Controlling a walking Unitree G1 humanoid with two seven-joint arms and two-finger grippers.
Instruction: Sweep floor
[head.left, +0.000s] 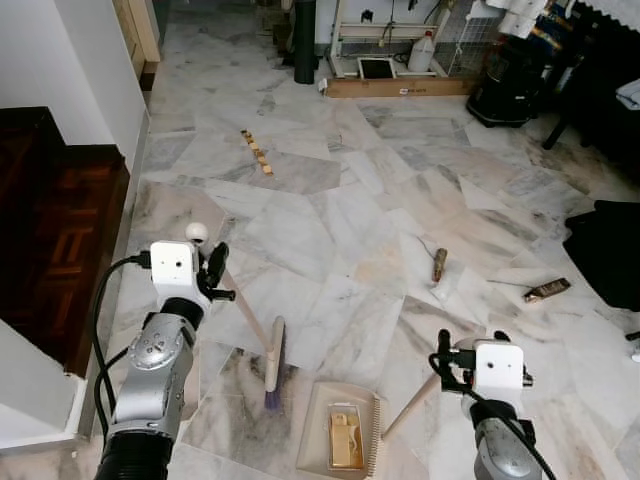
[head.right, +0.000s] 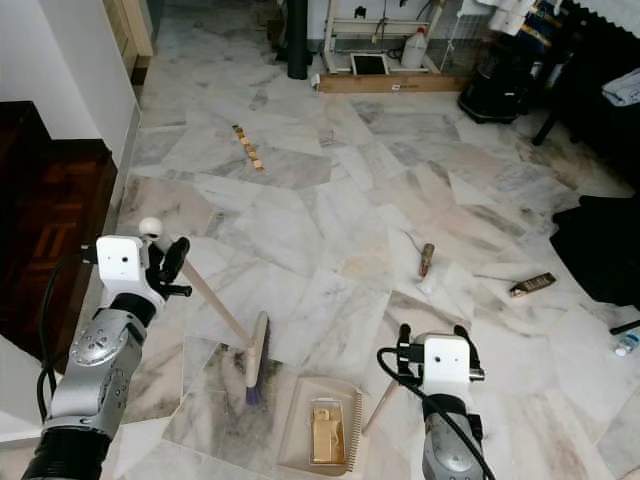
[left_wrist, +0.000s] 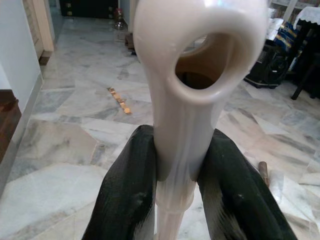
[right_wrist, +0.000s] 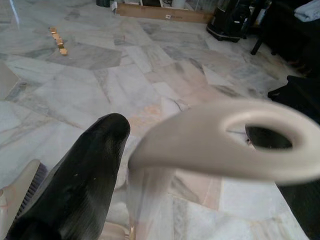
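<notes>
Head pair looking forward and down over the marble floor (head.left: 330, 230), sharing one scene. Wrist views very near, along fingers (left_wrist: 130, 200), handle (left_wrist: 195, 75) between the jaws.

Bright even daylight, soft shadows, sharp head views, blurred wrist-view foregrounds
</notes>
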